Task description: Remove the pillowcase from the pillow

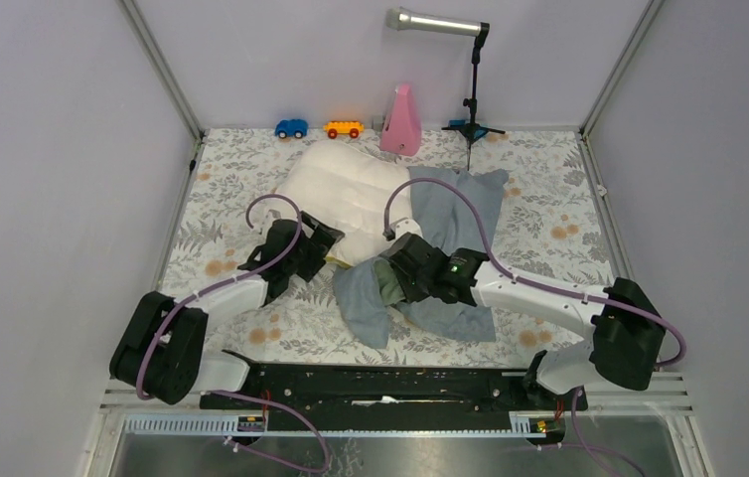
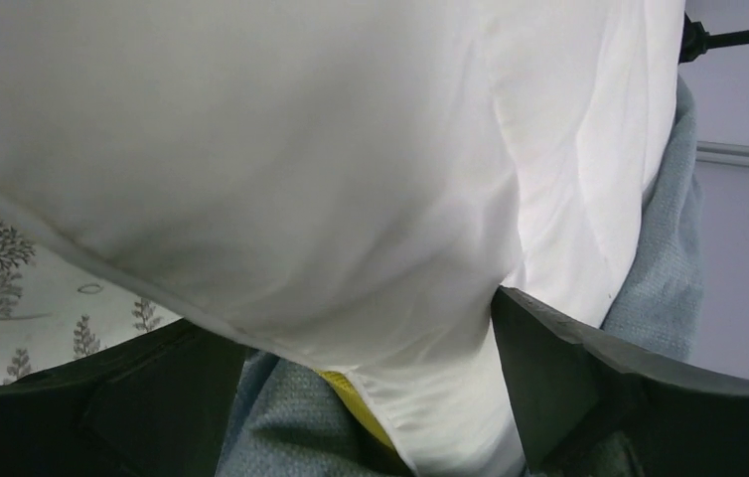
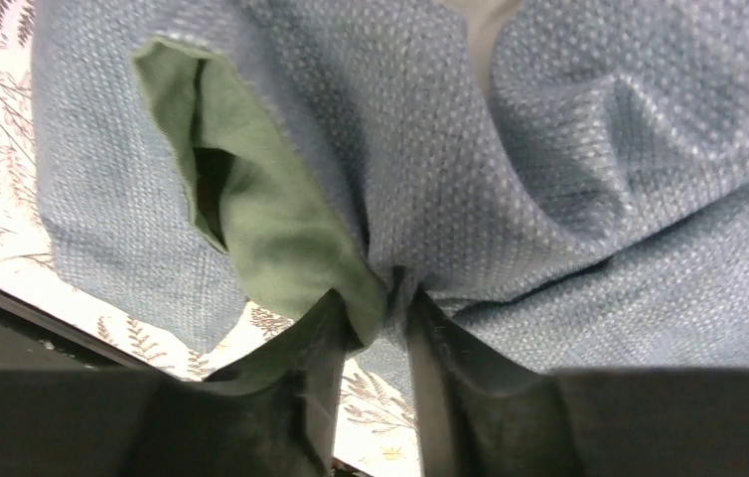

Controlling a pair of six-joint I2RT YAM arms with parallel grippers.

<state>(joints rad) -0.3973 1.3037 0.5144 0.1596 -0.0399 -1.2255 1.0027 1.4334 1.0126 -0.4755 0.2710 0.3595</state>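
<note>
Right gripper point(image 3: 390, 298) is clamped on the pillowcase point(image 1: 440, 214), blue fabric and green band bunched between its fingers, mid-table point(image 1: 241, 169) toward the near edge. Left gripper point(image 2: 351, 333) gapes wide, a finger either side of the pillow point(image 1: 351, 184). The pillow sits toward the far edge, mostly bare, with the pillowcase trailing off its right side.

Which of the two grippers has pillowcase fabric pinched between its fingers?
The right gripper, closed on a pillowcase fold beside the green band; the left gripper stands open around the pillow corner.
</note>
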